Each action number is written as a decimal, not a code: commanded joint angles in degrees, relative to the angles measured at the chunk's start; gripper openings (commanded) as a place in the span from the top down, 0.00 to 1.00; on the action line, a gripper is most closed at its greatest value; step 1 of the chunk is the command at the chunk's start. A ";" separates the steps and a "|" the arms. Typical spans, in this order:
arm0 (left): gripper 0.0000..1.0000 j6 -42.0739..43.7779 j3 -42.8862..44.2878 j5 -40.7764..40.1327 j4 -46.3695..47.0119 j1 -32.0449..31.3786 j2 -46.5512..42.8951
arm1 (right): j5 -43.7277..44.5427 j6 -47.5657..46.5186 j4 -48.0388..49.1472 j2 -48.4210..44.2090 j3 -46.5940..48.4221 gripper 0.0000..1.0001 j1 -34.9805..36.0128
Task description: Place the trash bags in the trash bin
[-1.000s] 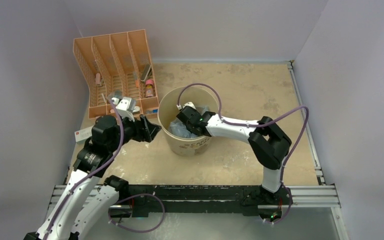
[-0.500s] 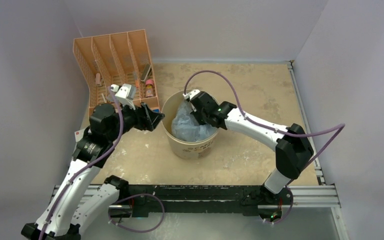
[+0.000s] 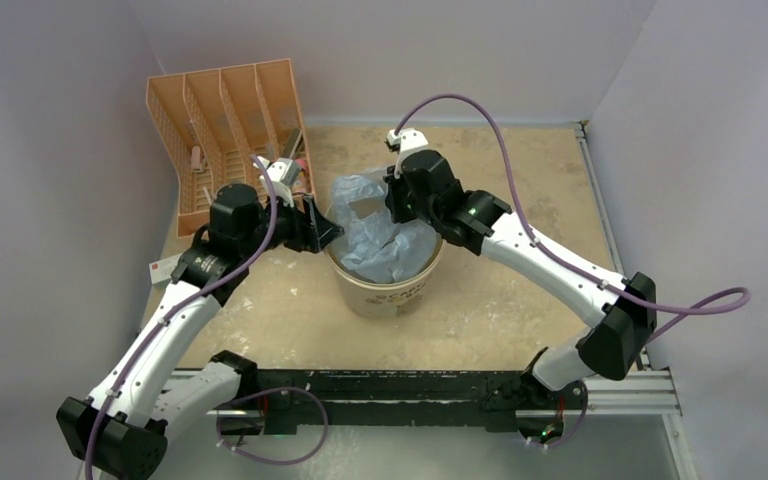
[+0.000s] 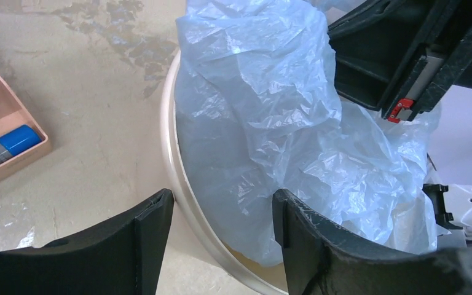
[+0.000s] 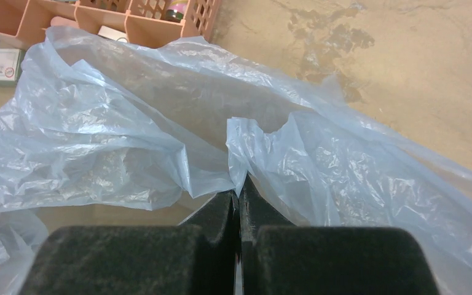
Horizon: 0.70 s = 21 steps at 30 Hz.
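Right jaws clenched on blue bag bulging from bin mid-frame; left jaws spread astride its frame-left rim

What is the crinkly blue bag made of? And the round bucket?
The blue bag looks like very thin plastic film: it is see-through, shiny and full of sharp crinkles. The bucket is probably hard plastic, cream-coloured and smooth with a slight sheen on its rim, though I cannot be sure.
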 commanded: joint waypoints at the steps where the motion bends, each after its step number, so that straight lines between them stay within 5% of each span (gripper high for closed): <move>1: 0.40 0.65 2.92 1.16 1.37 0.05 -0.93 | 0.18 4.90 2.04 -0.59 1.75 1.00 -0.15; 11: 0.33 0.49 8.18 -10.17 -4.76 0.05 -7.40 | -4.66 10.67 7.99 -7.66 -2.92 1.00 -0.95; 15: 0.32 2.69 9.92 2.90 -0.53 0.05 -7.60 | -6.18 12.74 8.22 -8.64 -4.67 1.00 -1.04; 21: 0.47 4.30 12.38 25.56 3.12 0.07 -0.28 | -12.54 11.37 5.76 -7.13 -4.27 1.00 -1.04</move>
